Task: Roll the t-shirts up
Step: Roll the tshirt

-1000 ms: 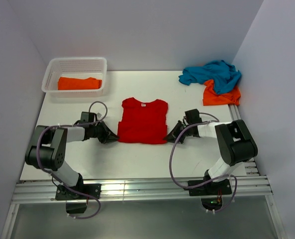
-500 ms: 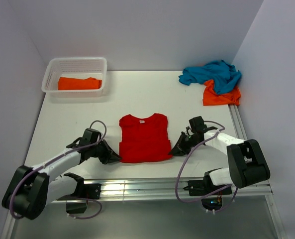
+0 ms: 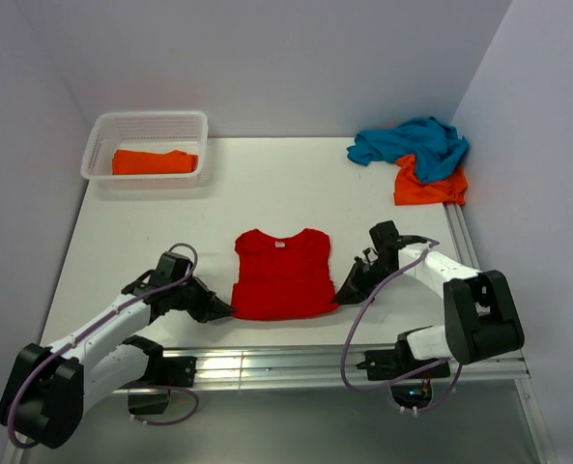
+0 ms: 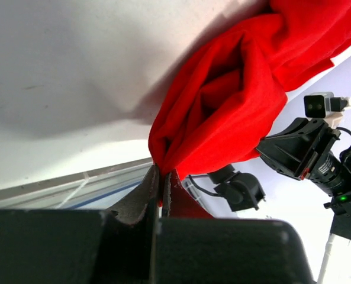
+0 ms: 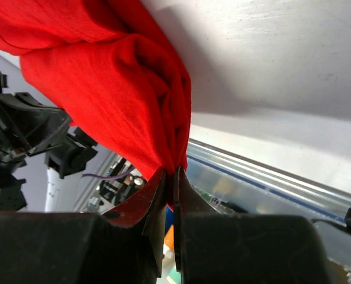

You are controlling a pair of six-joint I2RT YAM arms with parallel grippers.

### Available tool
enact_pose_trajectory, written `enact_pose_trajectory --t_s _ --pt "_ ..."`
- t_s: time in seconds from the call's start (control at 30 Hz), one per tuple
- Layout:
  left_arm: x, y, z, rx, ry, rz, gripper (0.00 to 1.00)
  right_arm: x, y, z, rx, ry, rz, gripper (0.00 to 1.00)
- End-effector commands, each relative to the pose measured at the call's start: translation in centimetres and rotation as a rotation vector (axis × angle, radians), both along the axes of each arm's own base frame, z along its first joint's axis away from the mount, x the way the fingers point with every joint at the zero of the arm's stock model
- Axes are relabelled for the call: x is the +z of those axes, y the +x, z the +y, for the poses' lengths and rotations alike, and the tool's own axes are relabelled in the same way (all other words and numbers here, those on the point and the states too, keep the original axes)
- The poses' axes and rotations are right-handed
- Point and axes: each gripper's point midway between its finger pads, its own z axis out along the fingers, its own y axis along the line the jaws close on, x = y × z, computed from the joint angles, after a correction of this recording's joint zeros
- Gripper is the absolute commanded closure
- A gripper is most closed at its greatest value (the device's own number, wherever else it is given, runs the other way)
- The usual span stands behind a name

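**Both grippers clamped on the near corners of the red t-shirt (image 3: 283, 274)**

Top view: the red t-shirt is by the near edge of the tabletop (image 3: 267, 184), its near edge held up off the surface, collar pointing away from the arms. The left gripper (image 3: 223, 307) is closed on its near left corner and the right gripper (image 3: 342, 293) on its near right corner. A white basket (image 3: 102, 130) at the far left holds one folded orange t-shirt (image 3: 154, 161). In the far right corner a crumpled teal t-shirt (image 3: 412, 140) lies partly over a second orange t-shirt (image 3: 429, 186). Left wrist view: the fingers (image 4: 137, 201) are pressed together, with a bunched fold of red cloth caught at their tips. Right wrist view: the jaws are likewise closed on a gathered red corner, and the rest of the cloth spreads away over the white surface.
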Motion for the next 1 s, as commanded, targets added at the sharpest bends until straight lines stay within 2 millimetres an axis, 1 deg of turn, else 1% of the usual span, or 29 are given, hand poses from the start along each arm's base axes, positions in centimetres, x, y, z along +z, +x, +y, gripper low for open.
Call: enact_pose_trajectory --t_s 0.0,0.13,0.27,0.33,0.47,0.53,0.63,0.67,0.7,0.73,0.77,0.83,0.93,0.97 --pt "1.7 0.9 -0.7 0.04 -0.041 0.028 1.0 1.3 0.4 -0.3 -0.027 0.004 0.057 1.0" --pt "2.0 1.3 -1.3 0.058 -0.086 0.06 1.0 1.7 0.9 -0.3 -0.07 0.022 0.115 1.0" --pt "2.7 2.2 -1.6 0.097 -0.119 0.096 1.0 2.3 1.9 -0.3 -0.119 0.039 0.159 1.0" --pt "3.0 2.9 -1.6 0.11 -0.121 0.109 1.0 2.5 2.4 -0.3 -0.143 0.055 0.185 1.0" --pt "3.5 4.9 -1.1 0.149 -0.139 0.129 1.0 3.0 3.7 -0.4 -0.182 0.055 0.242 1.0" --pt "3.7 5.6 -0.9 0.158 -0.15 0.136 1.0 2.9 4.0 -0.5 -0.189 0.046 0.284 1.0" --pt "4.0 7.0 -0.4 0.175 -0.157 0.155 1.0 3.4 4.8 -0.8 -0.191 0.021 0.343 1.0" --pt "4.4 7.4 -0.5 0.169 -0.161 0.156 1.0 3.5 5.1 -0.7 -0.192 0.025 0.352 1.0" --pt "4.0 7.7 -0.4 0.172 -0.156 0.178 1.0 3.5 5.3 -0.7 -0.192 0.025 0.363 1.0" --pt "4.0 7.9 -0.5 0.172 -0.157 0.186 1.0 3.5 5.7 -0.7 -0.193 0.021 0.378 1.0" --pt "4.3 8.4 -0.5 0.167 -0.159 0.183 1.0 3.5 5.9 -0.8 -0.195 0.017 0.38 1.0" --pt "4.4 8.5 -0.5 0.169 -0.147 0.194 1.0 3.5 6.5 -0.8 -0.205 0.016 0.384 1.0" --pt "4.9 9.6 -0.6 0.193 -0.162 0.174 1.0 3.2 6.7 -0.7 -0.228 0.037 0.413 1.0" --pt "4.8 9.9 -0.7 0.211 -0.173 0.191 0.99 3.1 6.8 -0.7 -0.235 0.038 0.424 1.0"
